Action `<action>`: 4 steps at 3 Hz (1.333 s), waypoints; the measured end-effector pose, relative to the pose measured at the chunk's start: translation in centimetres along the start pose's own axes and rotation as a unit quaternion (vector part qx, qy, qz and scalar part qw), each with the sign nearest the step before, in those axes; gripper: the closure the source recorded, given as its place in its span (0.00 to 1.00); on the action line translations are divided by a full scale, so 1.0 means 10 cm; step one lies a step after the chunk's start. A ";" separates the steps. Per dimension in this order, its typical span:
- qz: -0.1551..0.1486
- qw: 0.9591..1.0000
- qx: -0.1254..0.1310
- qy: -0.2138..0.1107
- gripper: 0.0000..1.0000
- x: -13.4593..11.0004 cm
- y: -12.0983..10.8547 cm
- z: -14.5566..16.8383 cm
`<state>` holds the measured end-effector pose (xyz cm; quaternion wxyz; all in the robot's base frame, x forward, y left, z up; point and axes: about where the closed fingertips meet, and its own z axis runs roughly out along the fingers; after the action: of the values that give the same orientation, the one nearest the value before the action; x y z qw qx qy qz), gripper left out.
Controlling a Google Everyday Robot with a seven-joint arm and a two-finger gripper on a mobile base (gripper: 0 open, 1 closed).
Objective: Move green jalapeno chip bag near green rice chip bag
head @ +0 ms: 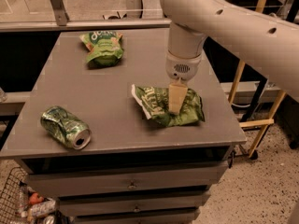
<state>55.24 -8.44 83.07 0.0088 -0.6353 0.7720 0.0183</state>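
While the gripper [176, 109] is pinching the crinkled green jalapeno chip bag [190, 112], jaws closed on it, that bag is sitting right of centre on the grey table [117, 85], white lettering too creased to read. One puffy green rice chip bag [103, 46] is lying well apart, back-left; one crushed green can [65, 127] is lying front-left.

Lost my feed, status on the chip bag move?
Gripper down on the big dark chip bag. Small green bag at far corner, apart. Crushed can front-left, off the path.
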 end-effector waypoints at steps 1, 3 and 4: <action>-0.012 0.997 0.076 -0.028 1.00 -0.03 -0.18 -0.53; -0.034 0.982 0.167 -0.075 1.00 -0.08 -0.36 -1.26; -0.037 0.981 0.172 -0.078 1.00 -0.13 -0.44 -1.23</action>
<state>59.88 -8.46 95.29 0.1789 -0.6493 0.7363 -0.0653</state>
